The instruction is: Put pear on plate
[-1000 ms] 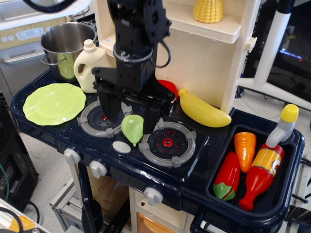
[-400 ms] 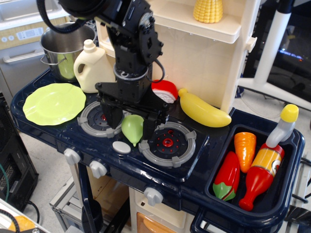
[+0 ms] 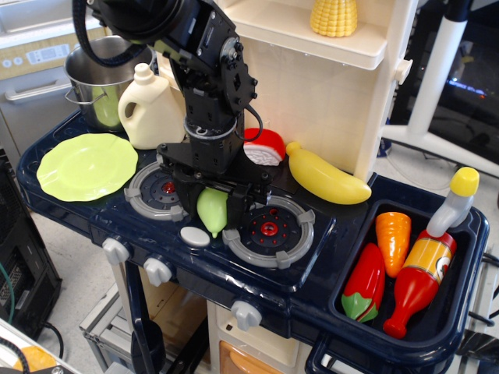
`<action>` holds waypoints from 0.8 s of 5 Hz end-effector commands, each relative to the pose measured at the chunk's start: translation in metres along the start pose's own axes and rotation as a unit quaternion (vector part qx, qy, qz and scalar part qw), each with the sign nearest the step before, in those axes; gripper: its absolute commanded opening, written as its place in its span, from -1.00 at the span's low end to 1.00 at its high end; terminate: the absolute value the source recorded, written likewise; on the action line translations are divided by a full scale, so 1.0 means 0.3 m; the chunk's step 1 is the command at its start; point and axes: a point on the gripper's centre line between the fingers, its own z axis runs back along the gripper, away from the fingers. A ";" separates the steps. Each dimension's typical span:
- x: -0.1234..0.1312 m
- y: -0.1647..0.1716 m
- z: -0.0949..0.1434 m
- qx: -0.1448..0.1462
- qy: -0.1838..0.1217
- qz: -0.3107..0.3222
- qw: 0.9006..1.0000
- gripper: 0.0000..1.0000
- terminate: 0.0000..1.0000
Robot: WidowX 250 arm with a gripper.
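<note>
- Gripping the pear (image 3: 212,210), the hand (image 3: 212,204) is pressing its fingers against the fruit's two sides, near the front edge of the surface (image 3: 70,206), between the two burners.
- Lying bare, the plate (image 3: 86,166) is sitting at the surface's left edge, well apart from the pear.

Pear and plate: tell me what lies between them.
In the only view, the left burner ring lies between the pear and the plate, otherwise bare stovetop.
</note>
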 end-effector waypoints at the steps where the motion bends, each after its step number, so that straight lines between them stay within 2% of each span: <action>1: 0.059 0.104 0.144 0.070 -0.028 -0.029 0.997 -1.00 -1.00; 2: 0.092 0.246 0.197 0.112 -0.036 -0.067 0.991 -1.00 -1.00; 3: 0.111 0.379 0.191 0.126 -0.050 -0.110 0.985 -1.00 -1.00; 4: 0.108 0.485 0.149 0.113 -0.059 -0.127 0.984 -1.00 -1.00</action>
